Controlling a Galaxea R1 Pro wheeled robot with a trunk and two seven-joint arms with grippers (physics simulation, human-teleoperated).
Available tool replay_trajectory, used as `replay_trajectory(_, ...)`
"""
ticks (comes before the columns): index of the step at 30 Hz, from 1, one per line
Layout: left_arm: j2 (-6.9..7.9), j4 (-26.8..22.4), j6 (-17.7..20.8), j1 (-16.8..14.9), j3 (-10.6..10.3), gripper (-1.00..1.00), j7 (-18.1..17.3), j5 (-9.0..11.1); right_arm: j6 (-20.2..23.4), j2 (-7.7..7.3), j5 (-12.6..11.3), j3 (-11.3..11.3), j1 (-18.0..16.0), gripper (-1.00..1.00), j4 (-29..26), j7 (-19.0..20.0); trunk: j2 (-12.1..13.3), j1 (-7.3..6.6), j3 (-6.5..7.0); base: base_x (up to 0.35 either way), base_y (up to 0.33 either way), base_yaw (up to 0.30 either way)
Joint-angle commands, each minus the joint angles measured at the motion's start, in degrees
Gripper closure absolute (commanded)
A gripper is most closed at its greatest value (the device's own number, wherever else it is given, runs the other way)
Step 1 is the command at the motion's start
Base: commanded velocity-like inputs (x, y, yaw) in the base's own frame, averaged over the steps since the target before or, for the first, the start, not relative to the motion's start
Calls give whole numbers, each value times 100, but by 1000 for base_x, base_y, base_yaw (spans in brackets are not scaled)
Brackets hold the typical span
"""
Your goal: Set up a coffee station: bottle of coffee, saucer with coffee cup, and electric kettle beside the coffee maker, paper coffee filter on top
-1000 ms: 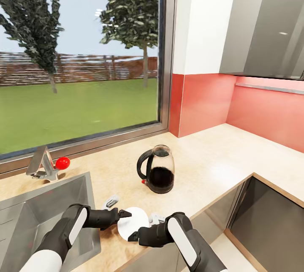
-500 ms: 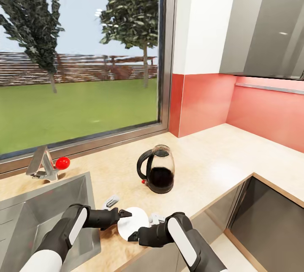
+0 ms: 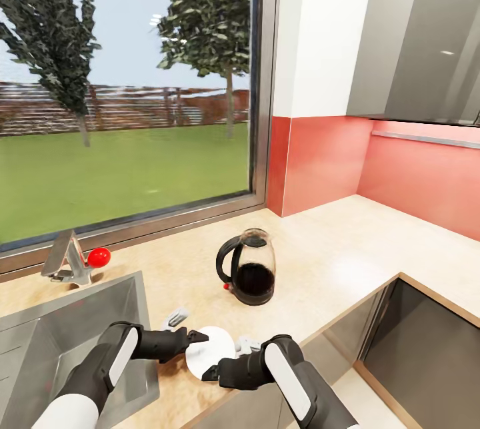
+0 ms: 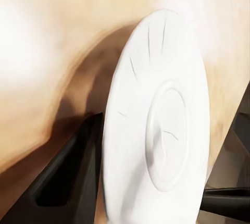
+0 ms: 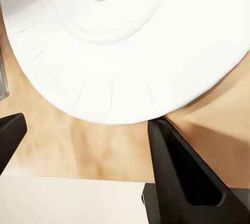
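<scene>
The white saucer [image 3: 215, 348] hangs tilted just above the front edge of the beige countertop [image 3: 347, 249]. My left gripper [image 3: 198, 336] is shut on its rim. In the left wrist view the saucer [image 4: 156, 130] stands on edge, with a black finger [image 4: 73, 177] pressed against it. My right gripper [image 3: 212, 372] is open, right below the saucer's near rim. Seen from the right wrist, the saucer's ringed underside [image 5: 156, 52] lies just past the spread fingers [image 5: 182, 172]. The glass electric kettle [image 3: 253, 269] stands upright on the countertop behind the saucer.
A steel sink [image 3: 67, 329] lies at the left, with a faucet [image 3: 67, 259] and a red ball [image 3: 99, 256] behind it. The small grey piece beside the sink is part of my left gripper. A grey wall cabinet [image 3: 420, 49] hangs over the red backsplash at the right. The countertop turns a corner there.
</scene>
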Motion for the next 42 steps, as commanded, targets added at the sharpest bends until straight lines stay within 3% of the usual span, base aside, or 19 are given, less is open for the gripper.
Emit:
replay_trajectory(1, -5, 0, 18, -2, 10, -100, -22, -33, 22, 0, -13, 3, -2, -100, -2, -40, -5, 3, -6, 0, 0, 0)
replay_trajectory(29, -218, -2, 48, -6, 1, -100, -26, -64, 22, 0, -13, 5, -2, -100, -2, -40, -5, 3, -6, 0, 0, 0)
replay_trajectory(30, -219, -2, 47, -7, 1, 100, -26, -66, 22, 0, -13, 5, -2, -100, -2, -40, -5, 3, -6, 0, 0, 0)
replay_trajectory(42, -213, -9, 53, -8, -13, 100, -26, -68, 22, 0, -13, 5, -2, -100, -2, -40, -5, 3, -6, 0, 0, 0)
